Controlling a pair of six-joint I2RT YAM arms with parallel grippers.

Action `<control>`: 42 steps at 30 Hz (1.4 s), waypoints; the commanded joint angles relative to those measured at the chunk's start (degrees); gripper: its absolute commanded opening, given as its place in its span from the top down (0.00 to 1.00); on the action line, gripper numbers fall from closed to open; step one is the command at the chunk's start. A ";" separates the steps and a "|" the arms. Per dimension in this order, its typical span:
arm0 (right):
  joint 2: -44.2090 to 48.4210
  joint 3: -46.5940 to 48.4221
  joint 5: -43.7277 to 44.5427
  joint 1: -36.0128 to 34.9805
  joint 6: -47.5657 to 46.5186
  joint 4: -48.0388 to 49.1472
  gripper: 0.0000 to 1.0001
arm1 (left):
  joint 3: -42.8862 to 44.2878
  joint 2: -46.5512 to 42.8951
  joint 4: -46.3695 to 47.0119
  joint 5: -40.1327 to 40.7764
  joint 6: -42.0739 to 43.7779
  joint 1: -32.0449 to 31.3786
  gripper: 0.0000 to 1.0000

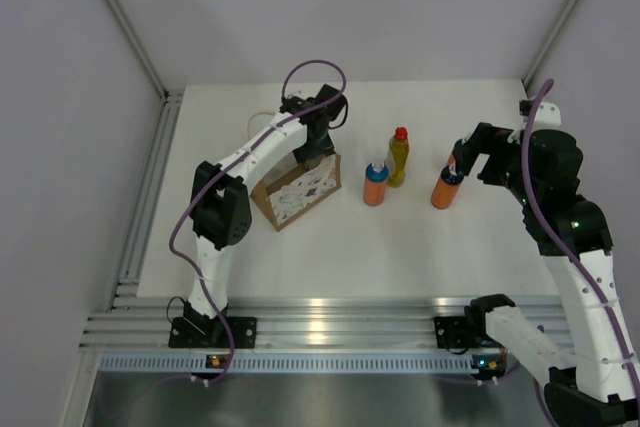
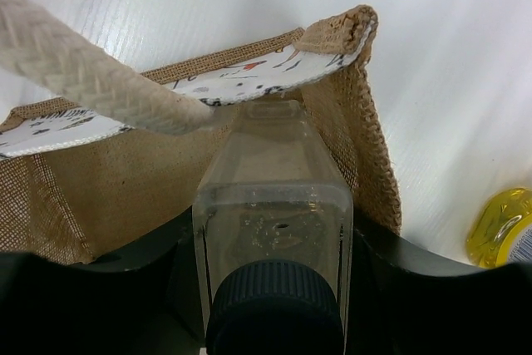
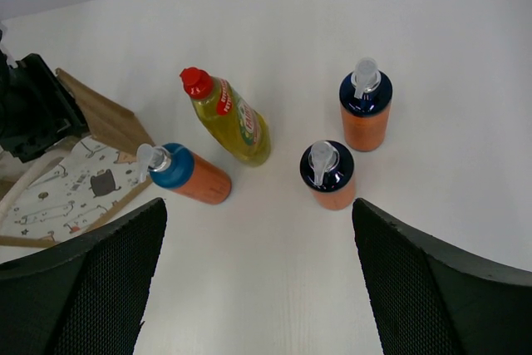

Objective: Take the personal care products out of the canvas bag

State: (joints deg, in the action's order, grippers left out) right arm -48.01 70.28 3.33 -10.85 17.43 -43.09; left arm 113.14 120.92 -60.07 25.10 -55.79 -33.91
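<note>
Clear plastic shows between the fingers of the left tool (image 1: 315,142). It is clamped on the clear bottle (image 2: 274,205) near its dark cap (image 2: 274,309), with the body pointing down into the mouth of the bag (image 1: 297,192). The grip sits high on the bottle, probably so the fingers fit between the canvas walls. The cream handle (image 2: 91,81) lies across the opening at 10 o'clock of the bottle, where it could snag a lift. The bottle's base is not clear of the rim.

At 3 o'clock of the bag, the yellow bottle (image 3: 229,118) and three orange bottles (image 3: 332,179) stand upright on the bench (image 1: 330,257), likely spaced apart so none gets knocked. The right tool (image 3: 259,280) hangs over their 3 o'clock side, fingers spread wide with nothing between them. By my reckoning the clear bottle is the last product to come out.
</note>
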 commanded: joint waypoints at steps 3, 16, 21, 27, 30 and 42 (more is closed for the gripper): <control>0.02 2.40 -0.17 -0.05 -1.17 0.11 0.11 | 1.37 -1.39 1.54 0.90 1.38 -0.37 1.00; 0.55 1.70 0.53 -0.05 -1.26 0.20 0.11 | 9.73 -8.86 1.54 3.91 11.05 -0.72 1.00; 0.72 1.70 0.62 -0.05 -1.17 0.29 0.10 | 9.90 -12.28 1.63 1.88 12.63 -0.72 1.00; 0.81 1.70 0.53 -0.05 -0.91 0.20 0.10 | 11.57 -16.51 1.45 0.13 14.13 -0.37 1.00; 0.99 1.70 0.27 -0.05 -0.56 0.29 0.10 | 11.66 -18.17 1.36 -1.98 13.69 0.25 1.00; 0.46 2.84 -0.34 -0.05 -0.38 0.29 0.10 | 13.60 -27.58 1.45 -12.00 10.53 4.91 1.00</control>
State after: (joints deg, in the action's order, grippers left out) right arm -47.99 70.28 3.33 -10.85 17.08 -43.07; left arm 122.13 99.83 -64.29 15.90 -43.44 -29.98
